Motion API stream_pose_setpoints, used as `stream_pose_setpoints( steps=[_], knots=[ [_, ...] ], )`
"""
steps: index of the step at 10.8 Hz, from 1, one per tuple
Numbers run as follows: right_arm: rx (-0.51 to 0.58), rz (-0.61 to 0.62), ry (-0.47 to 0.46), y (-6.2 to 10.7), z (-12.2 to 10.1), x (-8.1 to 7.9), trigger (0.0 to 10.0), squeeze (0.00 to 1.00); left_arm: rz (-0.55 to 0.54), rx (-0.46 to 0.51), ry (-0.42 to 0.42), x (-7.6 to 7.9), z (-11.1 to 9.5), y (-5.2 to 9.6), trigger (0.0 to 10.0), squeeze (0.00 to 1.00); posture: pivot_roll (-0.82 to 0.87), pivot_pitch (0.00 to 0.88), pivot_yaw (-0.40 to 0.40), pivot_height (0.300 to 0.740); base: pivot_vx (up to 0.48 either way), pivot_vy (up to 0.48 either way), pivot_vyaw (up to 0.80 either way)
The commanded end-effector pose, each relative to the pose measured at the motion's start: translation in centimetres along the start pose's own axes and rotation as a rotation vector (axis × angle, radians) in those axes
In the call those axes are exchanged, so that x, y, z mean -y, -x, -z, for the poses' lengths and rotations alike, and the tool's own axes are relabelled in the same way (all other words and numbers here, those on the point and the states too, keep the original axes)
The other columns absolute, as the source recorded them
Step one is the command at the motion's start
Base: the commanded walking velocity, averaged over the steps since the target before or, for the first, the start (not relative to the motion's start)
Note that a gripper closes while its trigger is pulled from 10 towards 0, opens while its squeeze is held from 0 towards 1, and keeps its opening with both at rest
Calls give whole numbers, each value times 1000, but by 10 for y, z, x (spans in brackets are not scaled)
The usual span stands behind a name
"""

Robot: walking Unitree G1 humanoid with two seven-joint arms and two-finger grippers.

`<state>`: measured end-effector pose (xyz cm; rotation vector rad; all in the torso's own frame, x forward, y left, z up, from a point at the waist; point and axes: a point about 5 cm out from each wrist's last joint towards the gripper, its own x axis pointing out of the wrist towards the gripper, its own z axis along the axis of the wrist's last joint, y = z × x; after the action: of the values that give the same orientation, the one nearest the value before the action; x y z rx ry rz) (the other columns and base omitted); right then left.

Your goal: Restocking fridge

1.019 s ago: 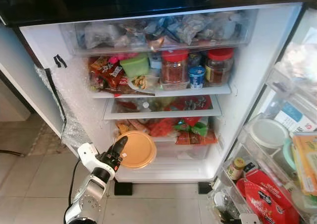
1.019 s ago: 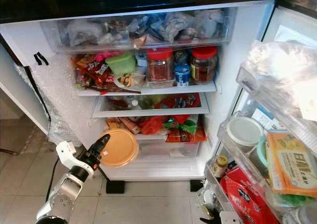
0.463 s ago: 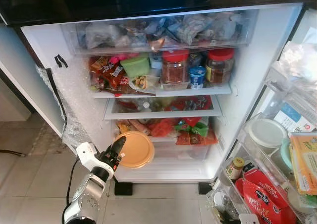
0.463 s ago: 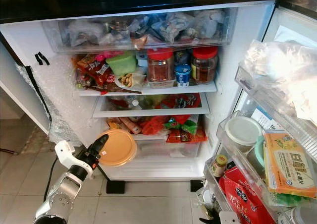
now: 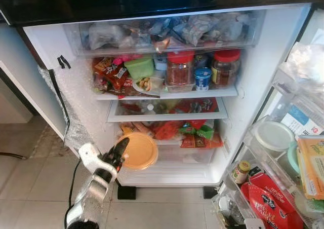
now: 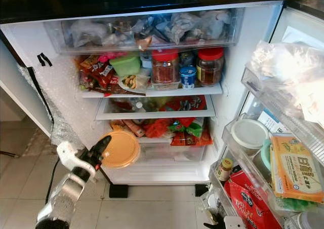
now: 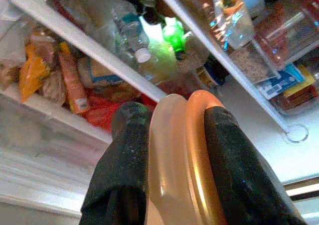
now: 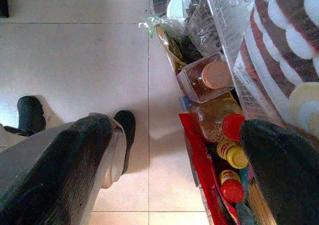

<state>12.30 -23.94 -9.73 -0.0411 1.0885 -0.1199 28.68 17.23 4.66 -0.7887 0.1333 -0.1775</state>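
Left eye view: fridge (image 5: 263, 62) open, door (image 5: 304, 153) swung to the right. Top drawer (image 5: 162, 34) packed with bagged goods. First shelf (image 5: 167, 93): green tub (image 5: 139, 67) near the left end, two red-lidded jars (image 5: 179, 69) toward the right end, small blue cup (image 5: 202, 78) between them, snack packets (image 5: 109, 74) at the left end. Second shelf (image 5: 167, 116): red packets and bottles. Left gripper (image 5: 120, 151) raised at the lower left corner of the fridge opening, fingers clamped on the edge of an orange lid (image 5: 137, 151), which stands on edge before the lowest compartment, at its left side. Tile floor (image 5: 30, 173) below.

Right eye view: same scene. Door bins hold a white-lidded tub (image 6: 249, 134), a yellow box (image 6: 296, 165), a red pack (image 6: 250, 201) and a small jar (image 6: 223, 169).

Left wrist view: two black fingers (image 7: 124, 175) closed on the lid's rim, one each side. Beyond them, shelf edges, bottles and an orange packet (image 7: 32, 70).

Right wrist view: right gripper (image 8: 169, 170) hanging low beside the door's bottom bin, fingers (image 8: 60, 170) spread wide apart, holding nothing. Red-capped bottles (image 8: 227, 130) and a brown-capped jar (image 8: 207, 78) in that bin. A person's feet in black shoes (image 8: 30, 113) on the tiles.
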Motion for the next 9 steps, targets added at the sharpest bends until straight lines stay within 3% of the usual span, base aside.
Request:
stream_pose_setpoints(
  steps=[1,9],
  knots=[
    [-4,-3,3,0,0,0,10000,0,-6,4,-9,0,-1,-2,10000,0,-143,0,61,740,0,0,0],
    [-6,-4,4,0,0,0,10000,0,19,-7,-17,5,2,-7,10000,0,-149,0,63,740,261,0,0]
  ],
)
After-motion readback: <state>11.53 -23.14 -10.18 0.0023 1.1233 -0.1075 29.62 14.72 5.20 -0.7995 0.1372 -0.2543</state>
